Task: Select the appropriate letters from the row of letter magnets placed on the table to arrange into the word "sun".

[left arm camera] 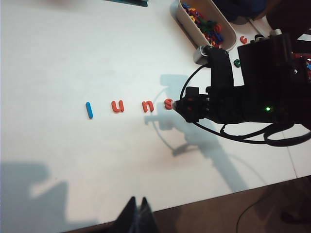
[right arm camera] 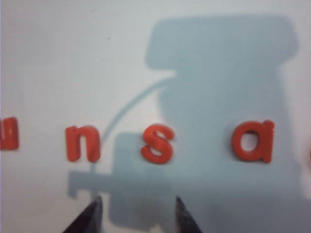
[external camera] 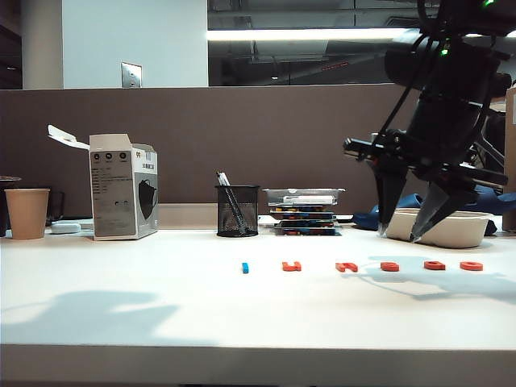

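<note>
Your right gripper (right arm camera: 135,213) hangs spread apart, grasping nothing, just above the s (right arm camera: 157,142); your left gripper (left arm camera: 136,216) sits clenched, well away from the s.

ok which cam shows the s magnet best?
Right wrist view: the s magnet is large and readable, beyond the open right end effector. Exterior view shows it edge-on as a flat orange sliver. Left wrist view shows it small, partly hidden by the right arm.
</note>
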